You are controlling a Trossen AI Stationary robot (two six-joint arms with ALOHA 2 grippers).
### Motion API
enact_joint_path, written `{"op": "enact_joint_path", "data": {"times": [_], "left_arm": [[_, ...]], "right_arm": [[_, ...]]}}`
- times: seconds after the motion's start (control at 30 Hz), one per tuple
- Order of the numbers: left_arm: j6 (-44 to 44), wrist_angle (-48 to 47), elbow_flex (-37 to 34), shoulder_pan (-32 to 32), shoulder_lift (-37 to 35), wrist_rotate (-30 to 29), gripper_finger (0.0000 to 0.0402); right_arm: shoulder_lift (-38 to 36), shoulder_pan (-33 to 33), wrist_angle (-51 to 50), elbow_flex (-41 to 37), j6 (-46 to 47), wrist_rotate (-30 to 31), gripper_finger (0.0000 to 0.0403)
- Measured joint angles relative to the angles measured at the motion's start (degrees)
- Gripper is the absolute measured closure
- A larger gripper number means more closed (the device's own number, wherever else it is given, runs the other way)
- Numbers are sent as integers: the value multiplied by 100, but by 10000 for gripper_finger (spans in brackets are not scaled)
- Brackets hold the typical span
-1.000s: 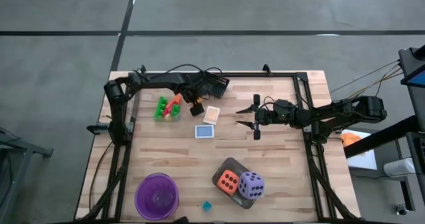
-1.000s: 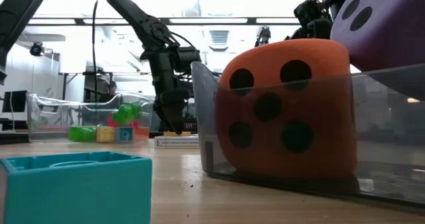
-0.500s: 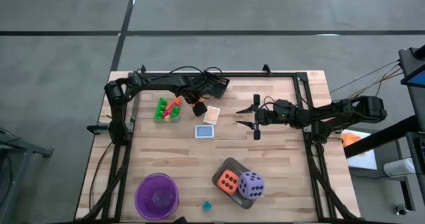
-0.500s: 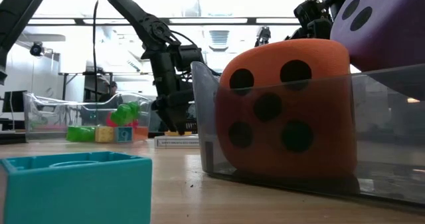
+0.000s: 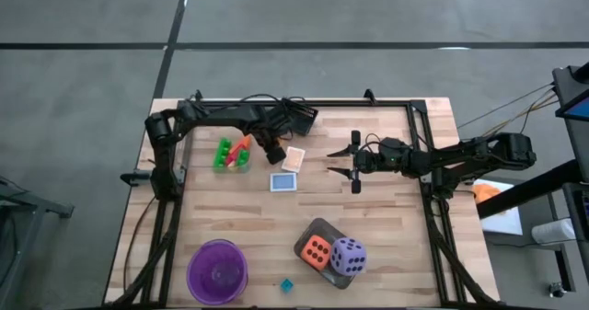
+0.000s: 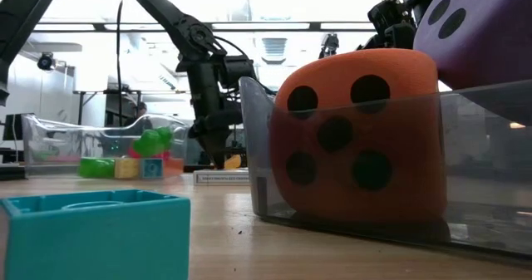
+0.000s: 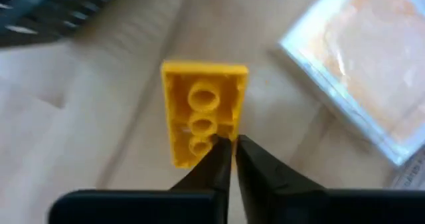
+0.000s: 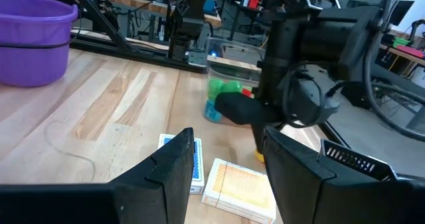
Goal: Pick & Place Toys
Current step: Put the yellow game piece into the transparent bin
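Note:
My left gripper (image 5: 271,151) is at the table's far middle, shut on a small yellow building block (image 7: 202,111) whose hollow underside faces the wrist camera. An orange card (image 5: 294,158) and a blue card (image 5: 283,182) lie flat on the wood beside it. A clear box (image 5: 232,152) to its left holds green and red blocks. An orange die (image 5: 316,250) and a purple die (image 5: 348,255) sit in the grey tray (image 5: 304,239) at the near side. My right gripper (image 5: 354,163) hovers open, right of the cards. My left gripper pinches one long side wall of the yellow block near a corner (image 7: 230,136), one finger (image 7: 216,163) inside the hollow underside and the other outside. The fingers point down at the table. Whether the block is clear of the wood I cannot tell.
A purple bowl (image 5: 217,271) stands at the near left. A single teal block (image 5: 286,284) lies at the near edge between bowl and tray. Dark frame rails (image 5: 175,172) run along the table's left, far and right sides. Bare wood lies in the middle.
My left gripper has shut and taken hold of the yellow block, staying between the clear box and the orange card. The block's end now shows beside the fingertips in the low view.

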Motion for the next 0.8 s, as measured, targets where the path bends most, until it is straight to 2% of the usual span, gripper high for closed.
{"op": "enact_joint_path", "data": {"times": [0.17,0.3,0.43,0.6,0.8], "left_arm": [[109,-31,71,-47,1,90,388],[135,-26,153,-45,1,89,362],[225,-60,256,-57,1,87,306],[446,-88,277,-104,1,84,218],[747,240,222,-181,4,-294,121]], "right_arm": [[0,0,0,0,0,0,230],[0,0,-2,0,1,0,230],[0,0,-2,0,2,0,230],[0,0,-4,0,2,0,230],[0,0,-4,0,2,0,230]]}}
